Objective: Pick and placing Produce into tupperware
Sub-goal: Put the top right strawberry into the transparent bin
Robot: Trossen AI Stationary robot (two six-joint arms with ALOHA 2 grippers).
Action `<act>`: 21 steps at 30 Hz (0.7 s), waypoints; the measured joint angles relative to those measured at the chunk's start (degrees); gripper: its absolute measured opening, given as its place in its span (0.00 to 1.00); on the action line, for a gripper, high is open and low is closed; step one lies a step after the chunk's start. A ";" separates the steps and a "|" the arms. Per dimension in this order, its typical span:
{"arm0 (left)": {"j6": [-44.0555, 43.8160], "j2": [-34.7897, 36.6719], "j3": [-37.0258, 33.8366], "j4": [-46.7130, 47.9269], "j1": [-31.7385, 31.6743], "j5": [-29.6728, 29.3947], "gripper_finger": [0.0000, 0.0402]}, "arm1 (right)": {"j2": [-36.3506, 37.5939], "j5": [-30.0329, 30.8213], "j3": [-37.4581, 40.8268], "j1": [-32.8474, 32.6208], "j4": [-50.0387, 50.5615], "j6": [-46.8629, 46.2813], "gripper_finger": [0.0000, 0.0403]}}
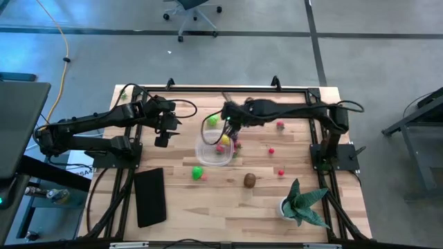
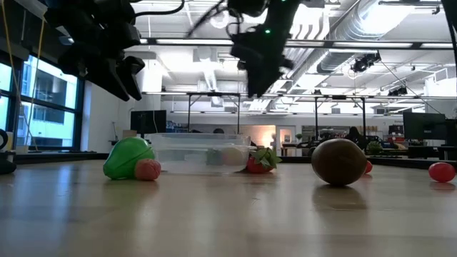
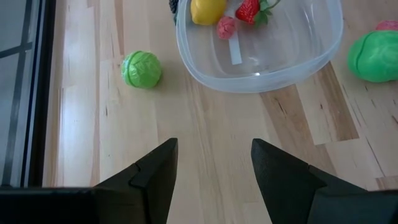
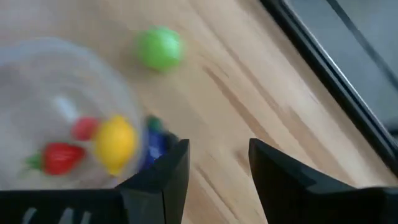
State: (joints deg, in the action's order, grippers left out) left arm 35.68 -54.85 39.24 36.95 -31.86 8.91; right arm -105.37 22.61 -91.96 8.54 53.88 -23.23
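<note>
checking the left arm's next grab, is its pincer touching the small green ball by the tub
Apart. The left wrist view shows bare table between the open left pincer and the green ball beside the tub.

Open-plan lab, exposed ceiling ducts, workstations behind, rolling office chair

- A light wooden table with a black frame carries everything.
- A clear tub sits near the middle.
- A green ball lies just beyond the tub, on the far side.
- A larger green fruit rests at the tub's near left corner.
- A brown fruit lies to the near right.
- Small red pieces are scattered to the right.
- A black slab lies near left.
- A potted plant stands near right.
</note>
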 joint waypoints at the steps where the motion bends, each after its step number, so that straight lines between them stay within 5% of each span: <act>1: 0.00 0.00 0.00 0.00 0.00 0.00 0.48 | 0.47 0.62 0.00 0.69 2.74 -3.11 0.39; 6: 0.00 0.00 0.00 0.00 -0.01 0.00 0.48 | 2.69 1.15 2.83 4.36 10.91 -13.30 0.39; 14: 0.00 -0.02 0.00 0.01 0.00 0.00 0.48 | 16.28 -5.39 23.53 10.39 -1.74 -17.47 0.39; 21: 0.00 -0.02 0.00 0.02 0.00 0.00 0.48 | 29.24 -7.24 36.81 15.85 -3.17 -23.85 0.39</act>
State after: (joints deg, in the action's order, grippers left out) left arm 35.68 -54.87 39.24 36.97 -31.86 8.91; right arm -76.12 15.37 -55.15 24.39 50.71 -47.08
